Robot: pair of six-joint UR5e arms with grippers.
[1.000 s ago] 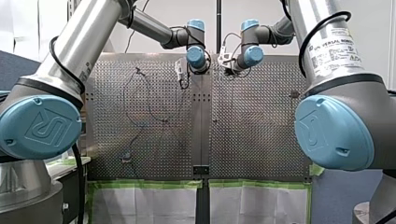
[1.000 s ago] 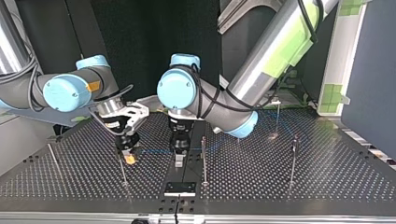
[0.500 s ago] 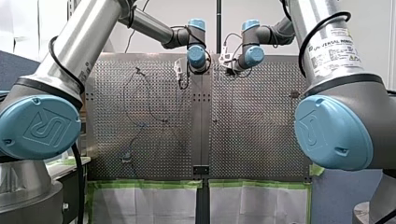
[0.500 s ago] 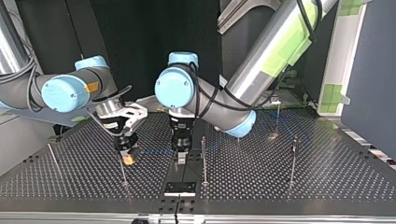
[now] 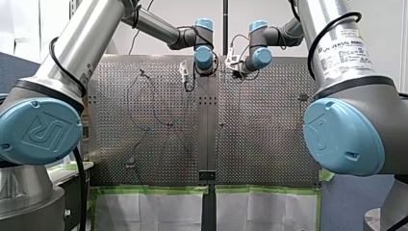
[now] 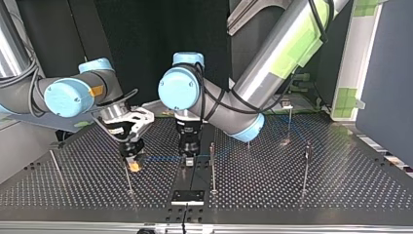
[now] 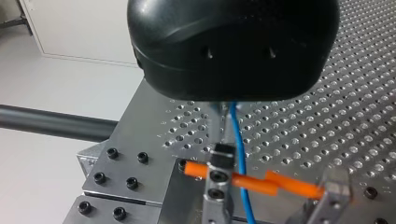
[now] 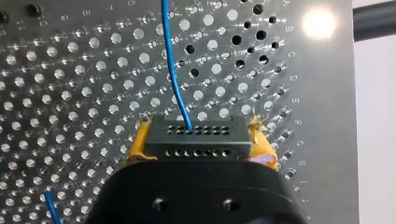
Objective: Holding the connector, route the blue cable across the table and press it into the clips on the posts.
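Posts (image 6: 213, 168) stand just beside my left claw (image 6: 189, 159) and my right claw (image 6: 133, 165). The worktop (image 6: 258, 187) at the top view's right of them has more posts on it.

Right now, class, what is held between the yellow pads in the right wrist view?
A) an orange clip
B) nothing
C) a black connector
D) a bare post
C: the right gripper has its pads shut on the black connector, with the blue cable running out of it.
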